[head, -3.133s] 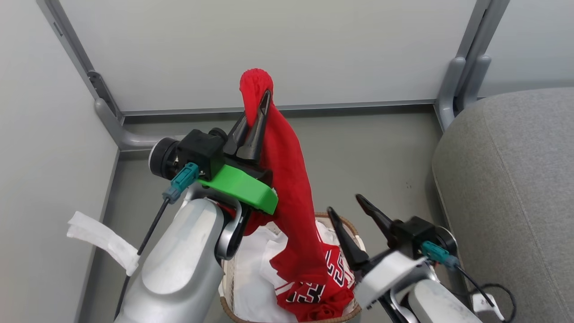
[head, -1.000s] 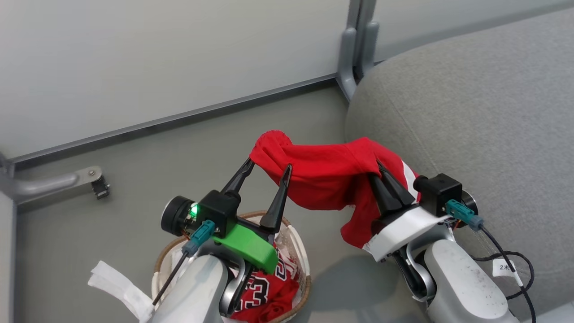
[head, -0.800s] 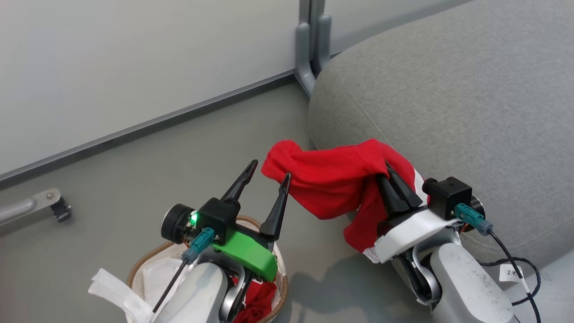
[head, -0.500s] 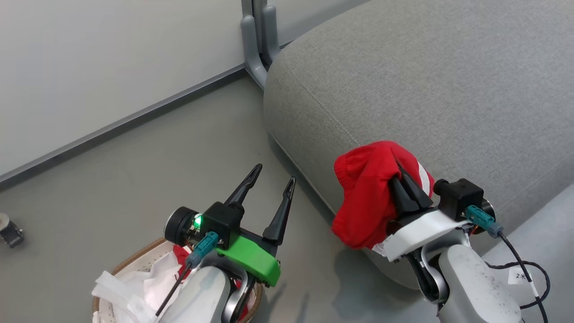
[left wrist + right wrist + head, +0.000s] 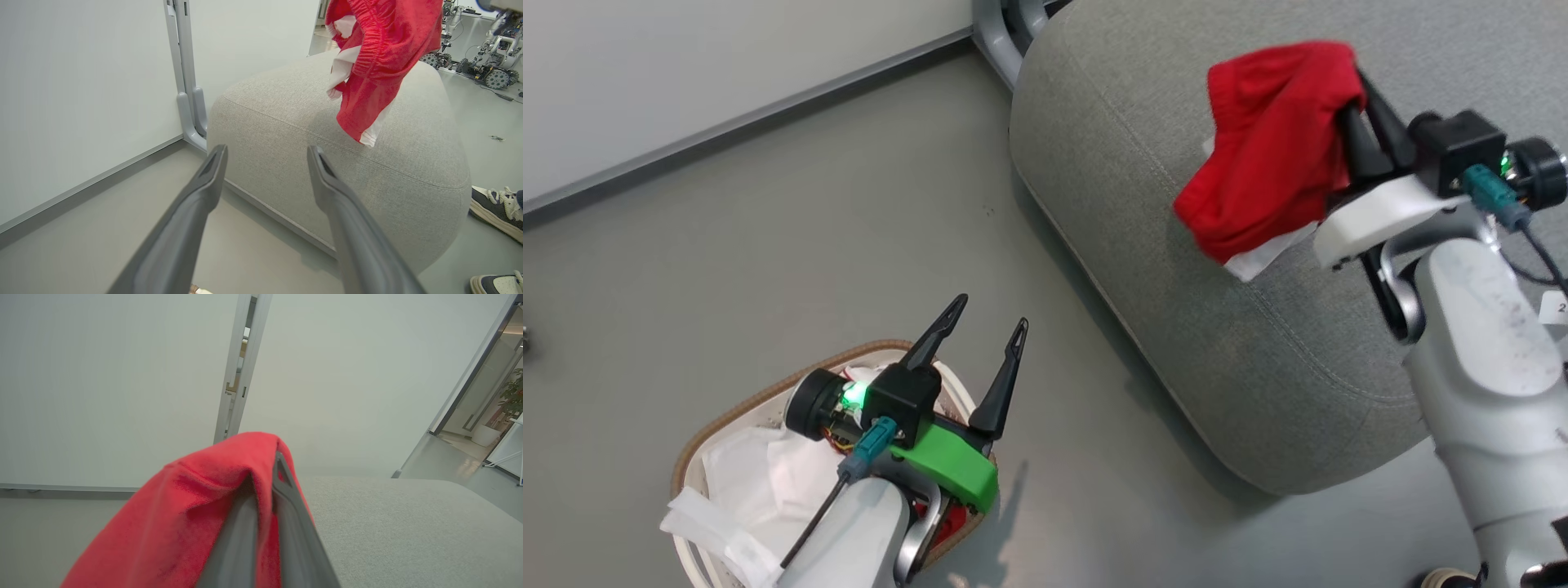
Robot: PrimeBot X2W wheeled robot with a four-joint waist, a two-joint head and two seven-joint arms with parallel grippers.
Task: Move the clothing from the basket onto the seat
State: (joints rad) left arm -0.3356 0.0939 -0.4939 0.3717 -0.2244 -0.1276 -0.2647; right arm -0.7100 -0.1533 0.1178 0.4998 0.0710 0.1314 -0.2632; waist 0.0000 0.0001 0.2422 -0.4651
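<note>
Step in hand: carrying garment one across. Your right gripper [image 5: 1360,98] has its fingers pressed together on a fold of the red shorts [image 5: 1274,139]. The cloth drapes down from the fingertips, white stripe at the low end. The seat [image 5: 1258,343] lies directly below those fingers, near its edge. The hem hangs close over the cushion top; I can't tell if it brushes.

Left gripper [image 5: 988,314]: fingers spread, nothing between them, pointing at the seat's side. The basket [image 5: 792,374] sits behind and below them, under the forearm.

Next move, my read: lower the right fingers until the cloth piles on the cushion, further in from the edge so it can't slide off. Then part them and back out clear, since loose cloth may snag a fingertip. After that, send the left fingers down into the basket.

Count:
- Red garments: two. The shorts are in the right fingers. A red scrap [image 5: 949,521] shows in the basket below the left wrist, likely the jersey, lettering hidden.
- One basket, one white liner [image 5: 760,474], one seat.
- Two shoes [image 5: 494,208] of a person, beyond the left fingers.
</note>
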